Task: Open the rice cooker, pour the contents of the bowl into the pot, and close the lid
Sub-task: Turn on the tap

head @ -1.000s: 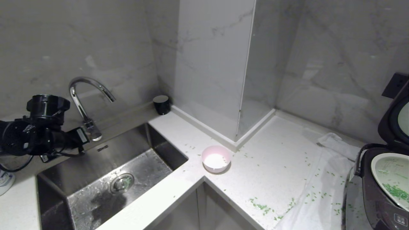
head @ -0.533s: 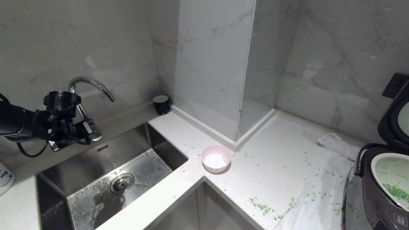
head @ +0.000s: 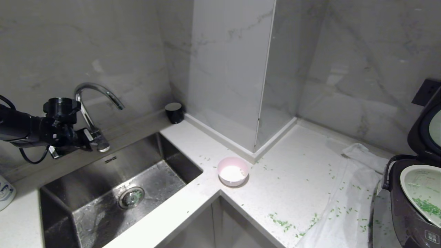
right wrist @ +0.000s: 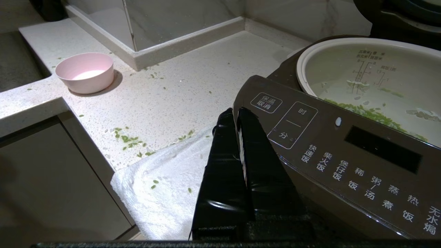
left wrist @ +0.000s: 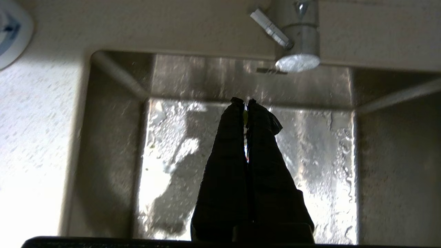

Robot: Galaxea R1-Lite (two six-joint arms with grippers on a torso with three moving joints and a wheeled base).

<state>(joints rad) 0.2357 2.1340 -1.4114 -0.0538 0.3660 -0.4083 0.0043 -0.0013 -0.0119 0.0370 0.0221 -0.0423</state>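
Observation:
The pale pink bowl (head: 233, 171) (right wrist: 86, 72) stands upright on the counter by the sink corner, and no green shows in its white inside. At the far right is the rice cooker (head: 406, 213) (right wrist: 344, 148) with its lid (head: 425, 131) raised. Green contents (head: 427, 206) (right wrist: 365, 112) lie in the white pot (head: 422, 193) (right wrist: 372, 79). My left gripper (head: 89, 137) (left wrist: 244, 102) hangs shut and empty over the sink, near the tap's base and far from the bowl. My right gripper (right wrist: 235, 113) is shut and empty beside the cooker's front panel.
A steel sink (head: 113, 193) (left wrist: 117, 103) with a curved tap (head: 93, 103) (left wrist: 298, 41) fills the left. A white towel (head: 348, 199) (right wrist: 165, 186) lies under the cooker. Green bits (head: 280, 222) are scattered on the counter and towel. A small black cup (head: 174, 112) stands at the wall.
My left arm has reached out from the left edge towards the tap, and its gripper has sunk a little. Bowl, cooker and right gripper have not moved.

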